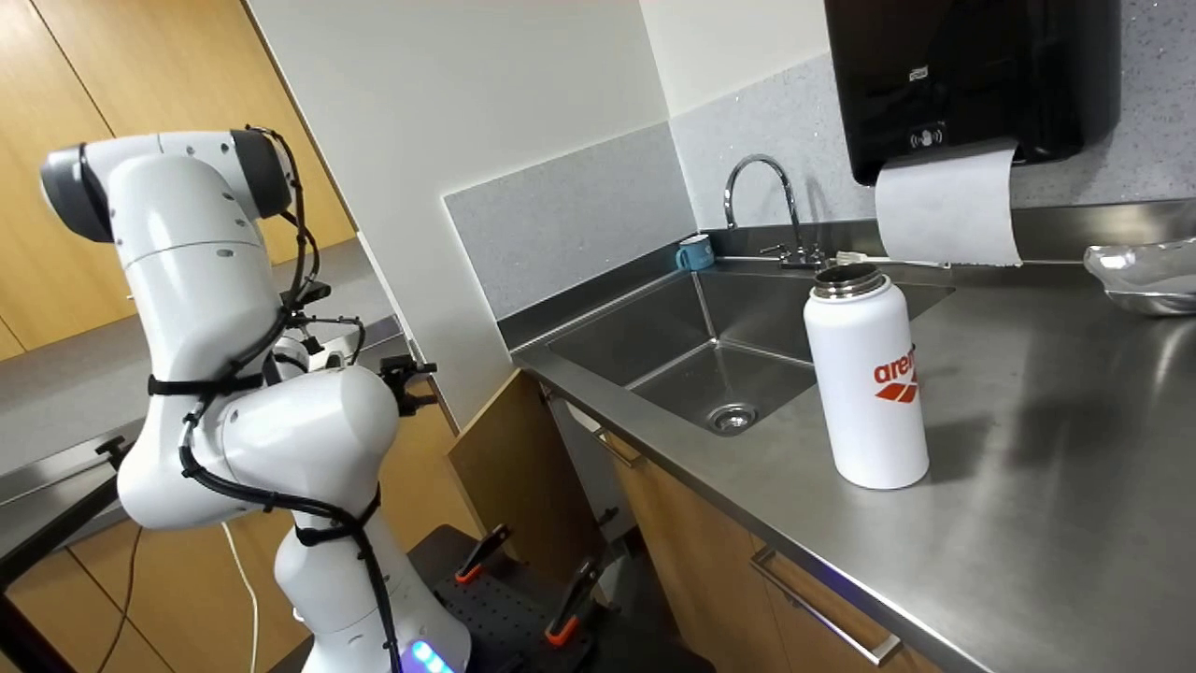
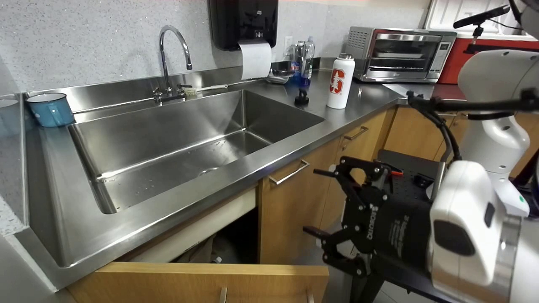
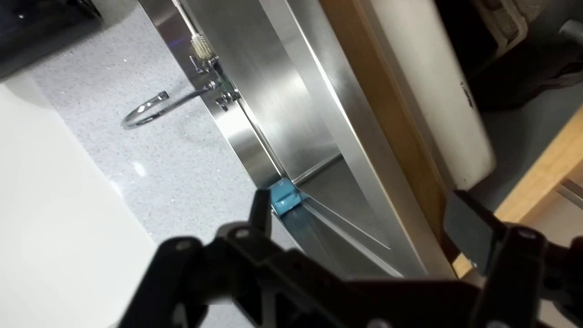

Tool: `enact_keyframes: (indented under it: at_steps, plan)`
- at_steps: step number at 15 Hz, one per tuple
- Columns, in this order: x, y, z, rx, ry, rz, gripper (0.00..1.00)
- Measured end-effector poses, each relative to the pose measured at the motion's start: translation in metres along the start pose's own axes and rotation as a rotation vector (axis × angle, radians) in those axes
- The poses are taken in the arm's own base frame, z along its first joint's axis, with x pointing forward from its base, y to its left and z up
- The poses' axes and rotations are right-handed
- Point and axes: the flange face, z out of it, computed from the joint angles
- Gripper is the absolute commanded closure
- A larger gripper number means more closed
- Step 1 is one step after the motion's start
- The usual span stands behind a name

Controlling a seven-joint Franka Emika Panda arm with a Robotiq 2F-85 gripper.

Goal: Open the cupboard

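Down low, cupboard door stands swung well out beneath sink, dark interior showing. My claw spread wide, nothing held, near door's free edge; touching nothing. Opening step looks nearly done, I judge; next calls for nudging door wider if wanted, then backing off, clear of worktop.

Rounded white arm, black cables and straps, black gripper, pale ROBOTIQ lettering
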Motion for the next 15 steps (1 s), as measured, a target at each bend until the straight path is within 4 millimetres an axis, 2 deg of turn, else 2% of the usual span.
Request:
enact_keyframes:
  at_steps: [4,5,7,8,9,10,11,12,15]
  plan:
    - [-0.028,0.046,0.025,0.002,-0.051,0.047,0.65]
    - [-0.035,0.058,0.036,0.023,-0.060,0.059,0.48]
    - [-0.049,0.080,0.058,0.043,-0.085,0.066,0.63]
    - [-0.053,0.087,0.063,0.043,-0.090,0.070,0.64]
    - [-0.055,0.090,0.064,0.042,-0.089,0.073,0.64]
    - [-0.056,0.091,0.063,0.042,-0.086,0.073,0.89]
    - [-0.056,0.091,0.062,0.043,-0.083,0.072,0.91]
    - [-0.056,0.091,0.061,0.044,-0.082,0.071,0.99]
    - [-0.053,0.088,0.063,0.164,-0.053,0.103,1.00]
